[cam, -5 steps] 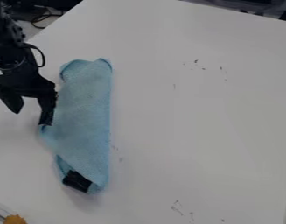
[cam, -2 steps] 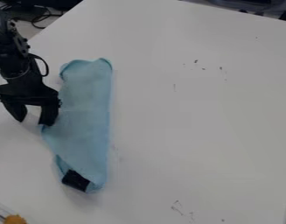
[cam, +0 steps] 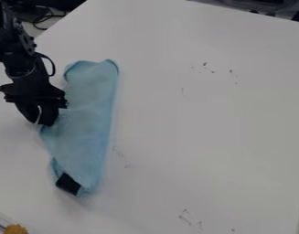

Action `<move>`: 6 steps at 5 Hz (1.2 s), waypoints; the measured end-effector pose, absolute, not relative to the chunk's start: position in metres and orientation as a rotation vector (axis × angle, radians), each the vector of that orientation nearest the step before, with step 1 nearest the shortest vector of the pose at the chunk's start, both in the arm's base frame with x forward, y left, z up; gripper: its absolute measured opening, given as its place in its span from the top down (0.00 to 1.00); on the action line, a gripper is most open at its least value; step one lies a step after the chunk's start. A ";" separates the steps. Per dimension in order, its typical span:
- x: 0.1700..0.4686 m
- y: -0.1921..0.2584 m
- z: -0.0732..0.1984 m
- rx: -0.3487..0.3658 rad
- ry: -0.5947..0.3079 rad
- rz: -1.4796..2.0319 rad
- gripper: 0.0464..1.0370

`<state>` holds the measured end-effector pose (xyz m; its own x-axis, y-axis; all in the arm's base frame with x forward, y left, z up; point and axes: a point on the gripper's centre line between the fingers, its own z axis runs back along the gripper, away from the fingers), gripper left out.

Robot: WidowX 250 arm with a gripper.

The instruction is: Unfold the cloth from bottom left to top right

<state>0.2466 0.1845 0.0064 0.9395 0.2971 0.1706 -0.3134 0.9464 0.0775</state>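
The black gripper (cam: 43,123) is at the left, against the left edge of the light blue cloth (cam: 84,132). Its fingers have come close together and pinch the cloth's left corner, partly hiding it. The cloth lies folded in a long, narrow strip running from upper middle-left down to the lower left. At its lower end a black patch (cam: 67,183) shows beside a small folded flap.
An orange object (cam: 16,229) sits at the bottom left corner of the white table (cam: 206,119). Dark cables (cam: 43,19) lie beyond the table's top left edge. Small dark marks dot the tabletop.
The gripper's fingers have closed from a wider spread onto the cloth's left corner. The cloth's lower end and black patch have shifted left and slightly up.
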 end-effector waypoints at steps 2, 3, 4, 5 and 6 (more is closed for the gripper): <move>0.240 0.180 0.027 0.168 -0.134 0.350 0.93; 0.244 0.167 0.049 0.217 -0.133 0.352 0.98; 0.253 0.145 0.064 0.237 -0.132 0.339 0.98; 0.270 0.108 0.070 0.207 -0.156 0.290 0.98; 0.296 0.069 0.078 0.197 -0.213 0.210 0.98</move>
<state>0.2962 0.0691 0.0777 0.9559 0.1844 0.2285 -0.2259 0.9590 0.1710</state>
